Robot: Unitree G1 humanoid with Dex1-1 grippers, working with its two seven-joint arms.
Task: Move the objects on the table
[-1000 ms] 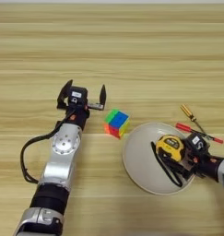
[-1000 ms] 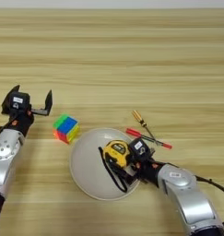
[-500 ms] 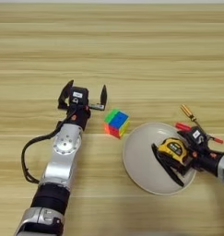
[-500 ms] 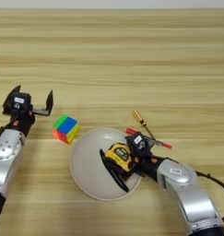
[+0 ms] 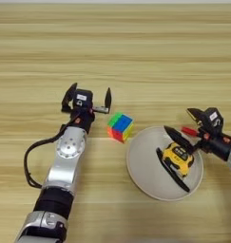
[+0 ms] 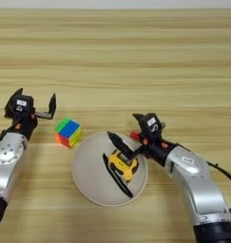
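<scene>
Looks down on a wood table (image 5: 136, 47) with two arms reaching in from the near side.

Shows the tape (image 5: 178, 157) lying inside the plate (image 5: 136, 176), toward the plate's right side, with its black strap (image 5: 171, 174) trailing across the dish toward the near rim. Seems to rest there on its own weight, flat and not tipped.

Finds the right gripper (image 6: 122, 125) at the plate's far right edge, fingers spread apart and holding nothing. Has one finger poking in over the rim, right next to the tape's top. Keeps the other finger up and outside the plate. Looks like a hand that is letting the tape be, not squeezing it. Cannot tell if the low finger touches the tape or only hangs just above it.

Spots a small red tool (image 5: 188, 130) on the wood just beside that gripper, partly hidden by it.

Finds the cube (image 5: 120, 126) on the bare table, just left of the plate and not touching it. Sits with one corner turned toward the camera, green and blue on top.

Shows the left gripper (image 5: 88, 94) up and to the left of the cube, near it but apart. Has fingers spread wide and empty, with the gap pointing away from the robot. Looks ready to go for the cube, as the closest thing on that side.
</scene>
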